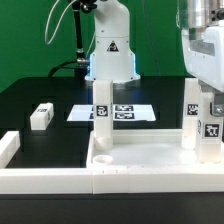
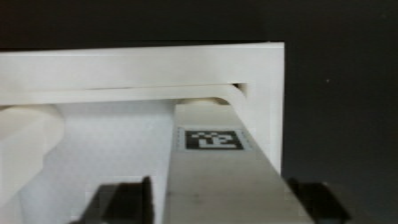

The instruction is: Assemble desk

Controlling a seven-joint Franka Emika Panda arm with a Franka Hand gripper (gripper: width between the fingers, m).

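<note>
The white desk panel [image 1: 150, 160] lies at the front of the exterior view, rim up. One tagged white leg [image 1: 101, 108] stands on its left part. At its right end my gripper [image 1: 208, 118] comes down from above, next to an upright tagged leg [image 1: 190, 112]. In the wrist view my gripper [image 2: 214, 205] is shut on a white leg [image 2: 217, 165] with a square tag, dark fingers [image 2: 121, 202] on both sides. The leg reaches toward the panel's rim [image 2: 160, 70]. A loose leg [image 1: 40, 116] lies on the black table at the exterior view's left.
The marker board [image 1: 125, 112] lies behind the panel, in front of the arm's white base [image 1: 110, 55]. White border wall segments run along the front [image 1: 60, 182] and at the left [image 1: 8, 148]. A green backdrop is behind.
</note>
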